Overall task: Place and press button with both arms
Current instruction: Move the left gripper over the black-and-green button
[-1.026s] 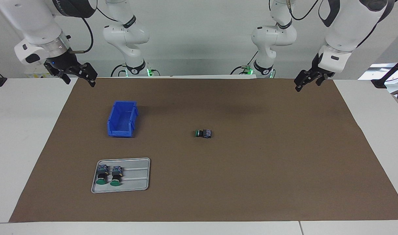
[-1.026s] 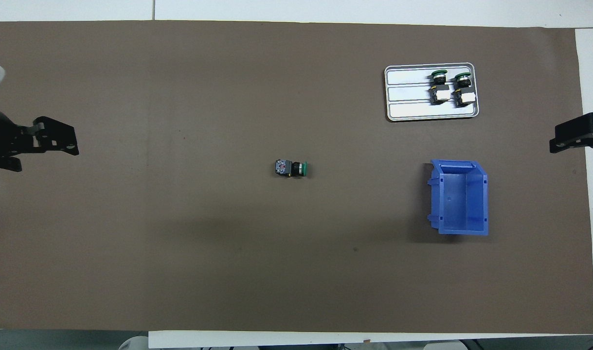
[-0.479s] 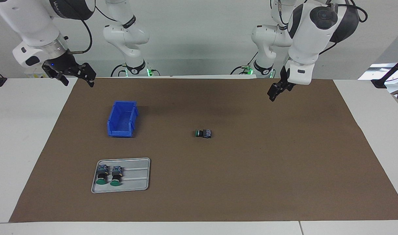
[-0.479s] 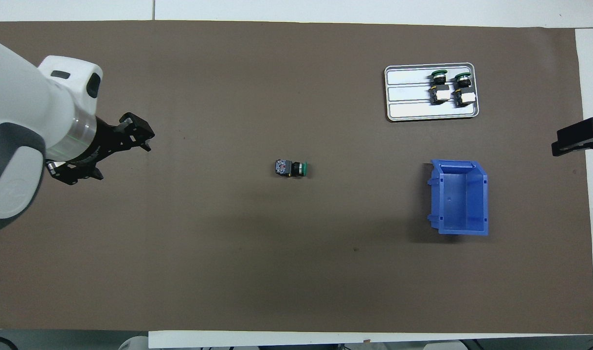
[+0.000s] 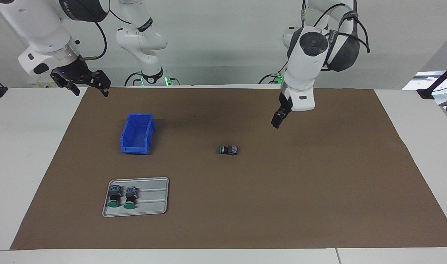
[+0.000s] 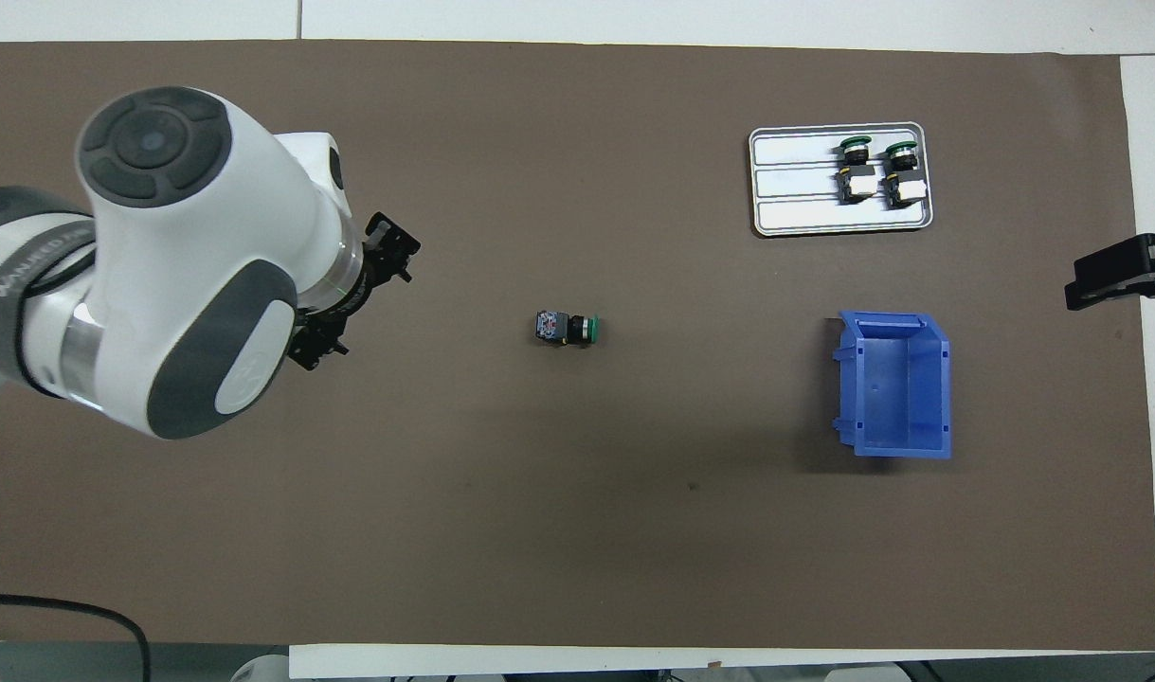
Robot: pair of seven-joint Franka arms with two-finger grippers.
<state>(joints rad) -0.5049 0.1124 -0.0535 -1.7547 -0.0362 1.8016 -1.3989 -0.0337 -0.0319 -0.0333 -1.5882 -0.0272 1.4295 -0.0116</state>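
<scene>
The button (image 5: 229, 150) lies on its side mid-desk, untouched; the left gripper (image 5: 277, 120) hangs released over the mat beside it, while the right gripper (image 5: 85, 83), also released and empty, waits above the desk's edge.

One camera looks from high across the bench (image 5: 43, 154) toward the robots; another looks steeply down; both share the brown mat (image 5: 282, 190).

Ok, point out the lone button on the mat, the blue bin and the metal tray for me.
lone button (image 5: 229, 150): facing view, on its block body.
blue bin (image 5: 125, 148): facing view, on its outer wall farthest from the robots.
metal tray (image 5: 155, 196): facing view, on its bare ribbed floor.
</scene>
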